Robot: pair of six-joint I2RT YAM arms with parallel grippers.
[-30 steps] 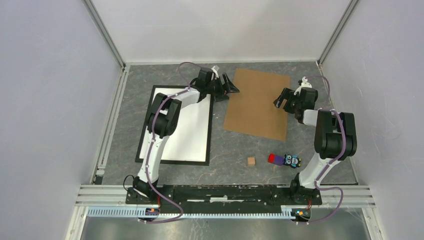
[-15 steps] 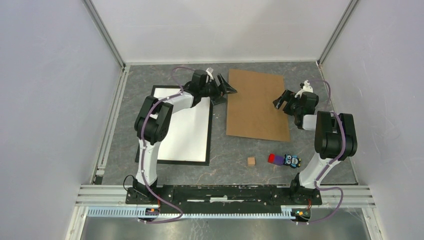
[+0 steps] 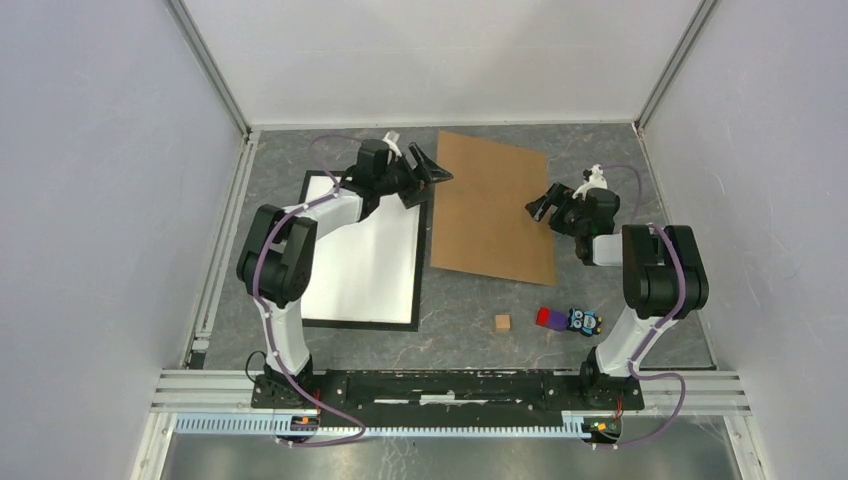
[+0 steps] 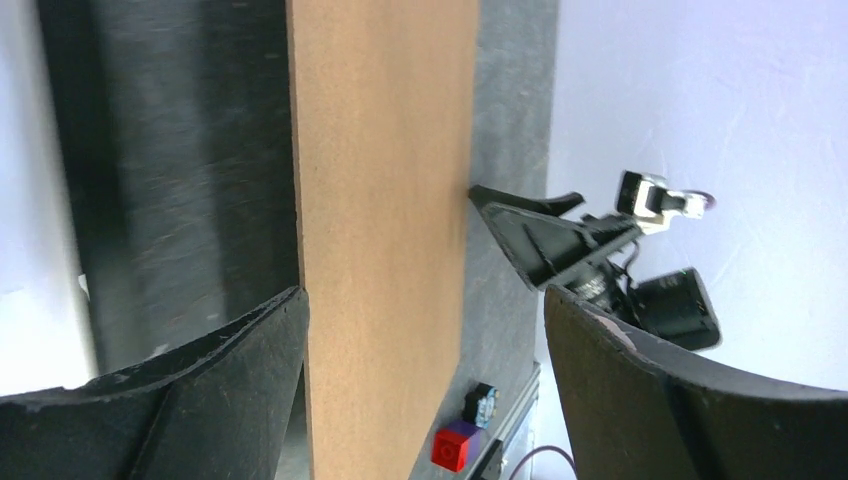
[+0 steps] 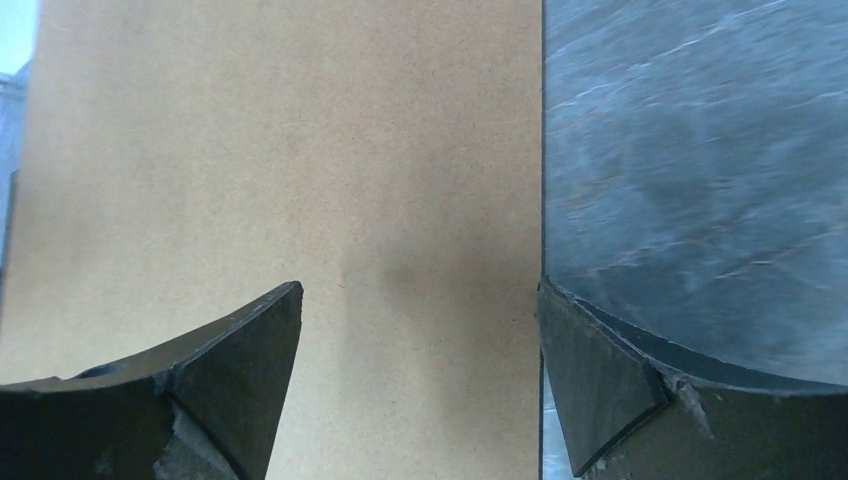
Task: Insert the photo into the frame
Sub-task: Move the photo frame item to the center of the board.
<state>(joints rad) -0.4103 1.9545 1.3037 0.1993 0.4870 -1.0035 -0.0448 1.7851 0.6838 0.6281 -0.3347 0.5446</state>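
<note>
Grey marbled tabletop (image 3: 600, 150), white walls on three sides.

Frame (image 3: 360, 325) flat on the left half, long sides running away from the arm bases. White sheet (image 3: 370, 260) inside its black border. Photo or mat: not clear. Far end of frame partly hidden under the left arm.

Brown board (image 3: 490, 210) tilted, left side up, just right of the frame, slightly skewed. Near-left corner close to the frame's right side.

Left claw (image 3: 425, 180) wide open, pointing right at the far part of the board's left edge. From the left wrist: both fingers (image 4: 200, 400) spread, board running up through the gap, dark blurred strip to its left, white beyond that. Contact with the board: can't tell.

Right claw (image 3: 545, 205) also wide open, pointing left, one finger braced against the board's right edge. From the right wrist: board filling left and centre, bare tabletop on the right, board edge lined up with the inner side of the right-hand finger (image 5: 620, 400).

Near the front, well clear of the frame: small wooden cube (image 3: 502, 322), then red block (image 3: 545, 318) just beside a small black-and-blue toy (image 3: 583, 321), all below the board's near edge. Block and toy also visible from the left wrist, low between the fingers.
</note>
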